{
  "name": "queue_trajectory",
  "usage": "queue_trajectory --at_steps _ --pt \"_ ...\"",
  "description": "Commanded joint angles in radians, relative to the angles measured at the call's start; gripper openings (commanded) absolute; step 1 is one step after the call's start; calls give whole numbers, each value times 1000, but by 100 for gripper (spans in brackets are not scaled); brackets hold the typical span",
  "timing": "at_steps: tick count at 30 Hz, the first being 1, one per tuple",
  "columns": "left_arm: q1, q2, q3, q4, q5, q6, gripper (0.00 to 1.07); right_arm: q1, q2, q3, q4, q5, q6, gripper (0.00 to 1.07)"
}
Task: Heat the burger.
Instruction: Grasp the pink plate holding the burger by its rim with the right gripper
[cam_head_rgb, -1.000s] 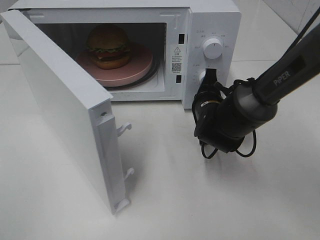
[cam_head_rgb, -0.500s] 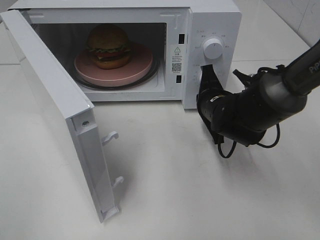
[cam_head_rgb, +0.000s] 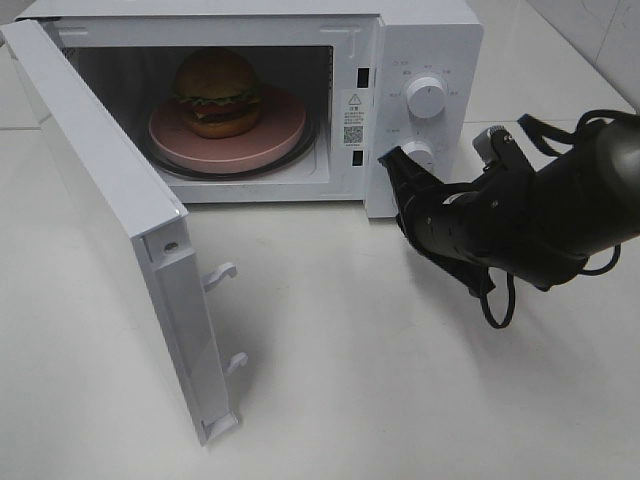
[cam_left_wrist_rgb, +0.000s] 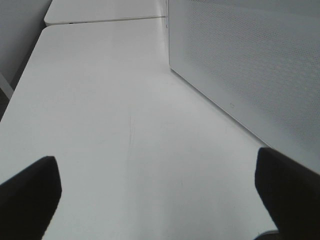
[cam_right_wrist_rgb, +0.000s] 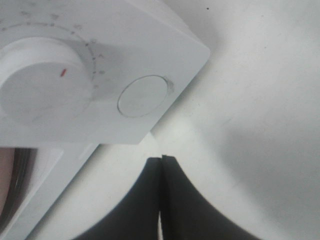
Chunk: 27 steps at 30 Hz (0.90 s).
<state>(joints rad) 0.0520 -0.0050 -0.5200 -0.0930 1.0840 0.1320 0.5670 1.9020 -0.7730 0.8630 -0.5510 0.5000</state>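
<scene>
The burger (cam_head_rgb: 216, 92) sits on a round pink plate (cam_head_rgb: 282, 135) inside the white microwave (cam_head_rgb: 420, 40), whose door (cam_head_rgb: 90, 190) hangs wide open to the left. My right gripper (cam_head_rgb: 387, 162) is shut and empty, its tips just in front of the control panel beside the lower knob (cam_head_rgb: 421, 152). In the right wrist view the shut gripper (cam_right_wrist_rgb: 161, 161) lies just below the panel's corner, close to a round button (cam_right_wrist_rgb: 144, 95) and a dial (cam_right_wrist_rgb: 35, 85). My left gripper (cam_left_wrist_rgb: 157, 177) is open and empty over bare table, and does not show in the exterior high view.
An upper knob (cam_head_rgb: 427, 97) sits above the lower one. Two latch hooks (cam_head_rgb: 222, 272) stick out of the door's free edge. The microwave's perforated wall (cam_left_wrist_rgb: 250, 65) stands close beside the left gripper. White table (cam_head_rgb: 340, 380) stretches in front.
The door swung a little wider open. My right arm swung out to the right and turned, bringing the shut gripper from the lower knob to the panel's lower left part.
</scene>
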Motion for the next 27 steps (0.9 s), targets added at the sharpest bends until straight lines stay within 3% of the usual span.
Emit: queue_trajectory --at_steps 1,13,15,21,27 --pt "2 -17 3 -2 -13 -3 98 -4 -83 8 -17 123 -198 0" --pt "2 -17 3 -2 -13 -3 98 -4 -205 6 -152 469 -542 0" --pt "2 -17 3 -2 -13 -3 98 -4 -239 6 -212 599 -643 0" --pt "2 -17 3 -2 -13 -3 98 -4 -270 6 -275 699 -703 0" --pt "2 -17 3 -2 -13 -3 98 -4 -319 6 -457 839 -756 0"
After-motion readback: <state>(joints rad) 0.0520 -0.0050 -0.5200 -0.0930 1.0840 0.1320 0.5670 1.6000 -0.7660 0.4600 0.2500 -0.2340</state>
